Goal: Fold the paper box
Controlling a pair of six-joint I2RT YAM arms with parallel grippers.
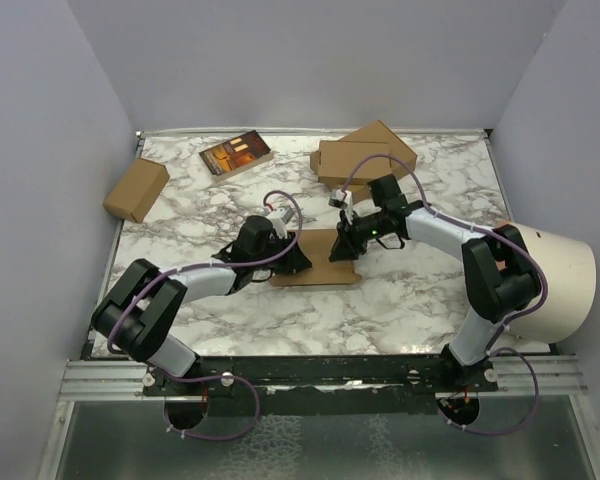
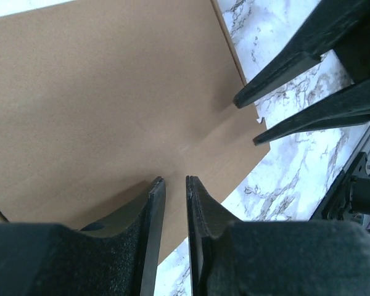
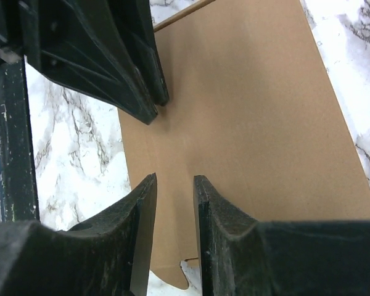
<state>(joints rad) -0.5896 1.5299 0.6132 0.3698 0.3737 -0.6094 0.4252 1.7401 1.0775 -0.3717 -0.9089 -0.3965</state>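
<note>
The left hand and right hand, both narrowly parted and gripping nothing, meet over the paper box lying flat at the bench centre, not creasing it; next, a flap needs lifting.

The marble table carries paper box, carton, stacked boxes (rear).

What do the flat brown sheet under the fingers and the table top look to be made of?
The paper box: brown cardboard, matte and faintly grainy, with cleanly cut edges and a notch. No corrugation shows from here. The table: a smooth white surface with grey veining, so marble or a marble-look laminate. The look alone cannot settle which.
</note>
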